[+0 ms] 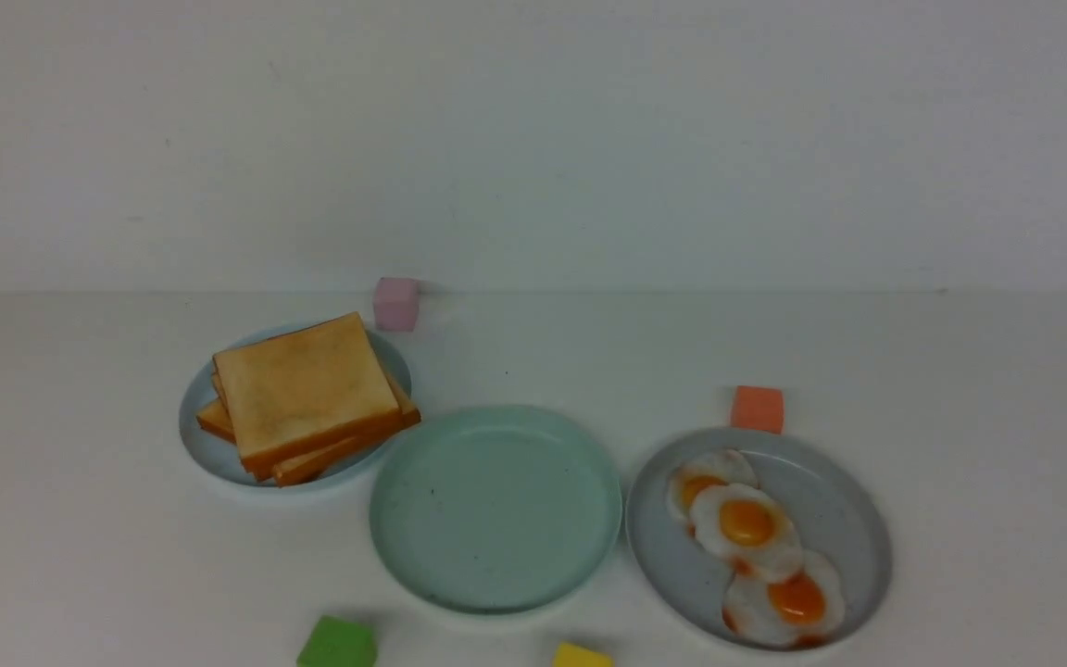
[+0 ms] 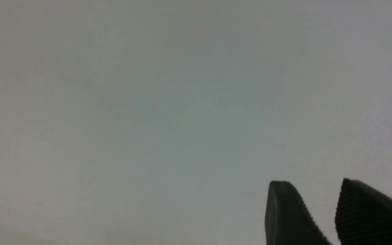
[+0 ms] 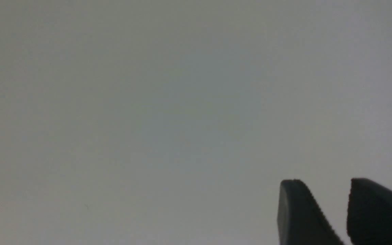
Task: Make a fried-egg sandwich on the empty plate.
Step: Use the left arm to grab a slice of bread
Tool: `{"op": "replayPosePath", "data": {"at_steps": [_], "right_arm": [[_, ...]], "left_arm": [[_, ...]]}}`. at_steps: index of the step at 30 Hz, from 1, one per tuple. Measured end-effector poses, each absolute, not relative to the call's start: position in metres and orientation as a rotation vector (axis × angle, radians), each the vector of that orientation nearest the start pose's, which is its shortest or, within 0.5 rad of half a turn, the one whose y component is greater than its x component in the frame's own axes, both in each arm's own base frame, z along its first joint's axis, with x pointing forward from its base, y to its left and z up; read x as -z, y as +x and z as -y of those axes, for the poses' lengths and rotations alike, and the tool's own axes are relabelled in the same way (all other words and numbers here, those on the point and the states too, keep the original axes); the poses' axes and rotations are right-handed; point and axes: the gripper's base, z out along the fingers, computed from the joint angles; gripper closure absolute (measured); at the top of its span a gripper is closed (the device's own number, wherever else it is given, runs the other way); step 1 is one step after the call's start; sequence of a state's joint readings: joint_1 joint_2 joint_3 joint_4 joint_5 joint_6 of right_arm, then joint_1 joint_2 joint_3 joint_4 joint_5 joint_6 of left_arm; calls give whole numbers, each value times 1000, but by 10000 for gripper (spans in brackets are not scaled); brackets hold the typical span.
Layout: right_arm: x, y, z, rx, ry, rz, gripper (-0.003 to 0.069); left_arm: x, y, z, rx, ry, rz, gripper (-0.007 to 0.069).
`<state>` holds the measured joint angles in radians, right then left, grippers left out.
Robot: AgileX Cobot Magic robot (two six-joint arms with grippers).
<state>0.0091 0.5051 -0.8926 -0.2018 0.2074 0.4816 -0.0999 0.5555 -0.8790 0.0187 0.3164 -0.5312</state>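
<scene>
Mid-table, empty plate (image 1: 496,509), both claws elsewhere

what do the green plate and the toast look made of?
Green plate: likely matte plastic or melamine; even colour, dull sheen, tiny specks. Toast: looks fake, foam or soft plastic; flat faces, uniform orange edges. Can't confirm either.

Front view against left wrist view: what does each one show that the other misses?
Only the front view: the empty mint-green plate, the toast stack on a pale blue plate, three fried eggs on a blue-grey plate, plus a pink block, orange block, green block and yellow block.
Only the left wrist view: the left gripper, open, holding nothing.
Both: a plain pale background.
</scene>
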Motion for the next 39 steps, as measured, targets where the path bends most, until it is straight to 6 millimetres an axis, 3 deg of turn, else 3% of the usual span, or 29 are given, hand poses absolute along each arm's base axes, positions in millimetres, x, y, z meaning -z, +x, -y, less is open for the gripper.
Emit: {"op": "replayPosePath", "data": {"at_steps": [3,8,13,15,19,24,28,34,39], "right_arm": [[-437,104,7,-136,248,-1501,417],[-388,149,10,-81,343,-1869,417],[-350,173,-1,-236,458,-2147,417],[-337,181,-9,-310,425,-2271,417],[-322,188,-24,-466,308,-2430,417],[-320,192,-42,-679,107,-2451,417],[-323,192,-47,-737,28,-2414,417],[-322,190,-49,-759,4,-2425,417],[-323,191,-50,-776,10,-2419,417]], "left_arm": [[-417,125,9,368,-312,-1669,386],[-387,169,7,200,-303,-1893,386],[-347,212,13,263,-490,-2101,386],[-326,229,17,276,-570,-2214,386],[-301,252,20,229,-605,-2377,386],[-289,292,29,202,-492,-2563,386],[-284,323,33,263,-451,-2616,386],[-264,354,5,462,-569,-2636,386],[-242,369,-11,663,-510,-2618,350]]}}
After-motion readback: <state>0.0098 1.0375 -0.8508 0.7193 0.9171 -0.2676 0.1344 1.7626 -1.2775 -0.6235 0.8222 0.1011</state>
